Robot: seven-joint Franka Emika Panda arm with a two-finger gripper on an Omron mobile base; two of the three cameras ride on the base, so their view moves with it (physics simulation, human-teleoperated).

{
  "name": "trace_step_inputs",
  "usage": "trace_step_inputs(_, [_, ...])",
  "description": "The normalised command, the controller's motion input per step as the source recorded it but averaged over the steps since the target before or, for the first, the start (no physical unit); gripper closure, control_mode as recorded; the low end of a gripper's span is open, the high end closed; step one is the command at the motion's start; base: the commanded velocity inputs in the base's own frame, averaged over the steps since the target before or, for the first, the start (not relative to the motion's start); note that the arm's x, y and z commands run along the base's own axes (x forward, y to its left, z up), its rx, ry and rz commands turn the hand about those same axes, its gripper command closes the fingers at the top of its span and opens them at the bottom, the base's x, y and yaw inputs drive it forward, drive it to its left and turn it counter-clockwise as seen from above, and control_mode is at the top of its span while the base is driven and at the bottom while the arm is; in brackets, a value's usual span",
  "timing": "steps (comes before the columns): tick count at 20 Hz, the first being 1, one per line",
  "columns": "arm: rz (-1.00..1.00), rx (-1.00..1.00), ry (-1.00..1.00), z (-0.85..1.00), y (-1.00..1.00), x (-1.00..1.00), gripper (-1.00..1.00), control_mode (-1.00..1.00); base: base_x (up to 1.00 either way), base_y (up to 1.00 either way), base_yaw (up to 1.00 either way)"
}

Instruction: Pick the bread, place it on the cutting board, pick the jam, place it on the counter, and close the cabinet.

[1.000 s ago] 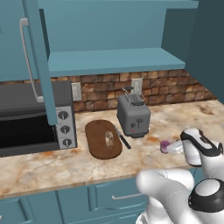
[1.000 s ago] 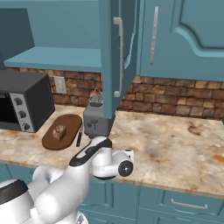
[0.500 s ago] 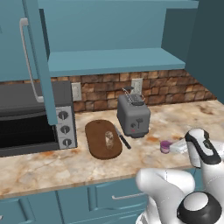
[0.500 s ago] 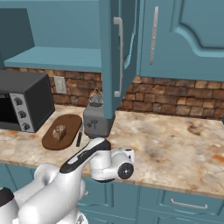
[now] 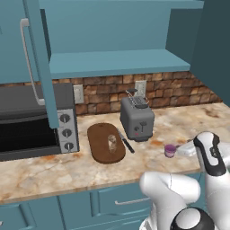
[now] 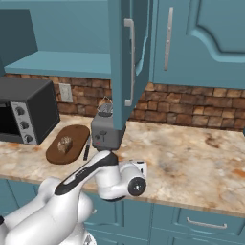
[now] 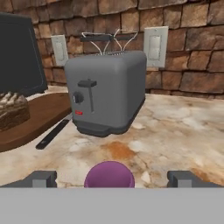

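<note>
Two of the task's things were already set down near the toaster (image 5: 137, 121), which serves as the landmark. To its left, the bread (image 5: 112, 143), a small, thick brown loaf with a ridged, paler top, was laid on the cutting board (image 5: 102, 153), a dark brown oval of smooth wood, presumably so that the first placement could be counted as done. A thin black-handled knife (image 5: 126, 141) was seen between board and toaster. The toaster itself was a rounded grey box with a wire rack on top. In front of it and to its right, the jam (image 7: 109, 174), a squat pink-purple jar with a rounded magenta lid, was stood on the marbled beige-and-orange worktop (image 5: 179, 123). The claw (image 7: 109, 179) was spread apart, one finger at each side of the jar, apparently released. Above, the teal panelled cabinet (image 6: 125, 62) was left open, its closing judged to remain.
</note>
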Motion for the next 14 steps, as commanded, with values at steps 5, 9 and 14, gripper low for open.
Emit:
trace_step_inputs(5, [0.0,0.0,-0.06,0.24,-0.07,-0.22,-1.0,-1.0,0.0,0.0,0.0])
trace_step_inputs(9, [-0.01,0.01,-0.05,0.19,-0.14,-0.27,-1.0,-1.0,0.0,0.0,0.0])
trace_step_inputs(14, [-0.04,0.04,-0.04,0.22,-0.2,-0.2,-1.0,-1.0,0.0,0.0,0.0])
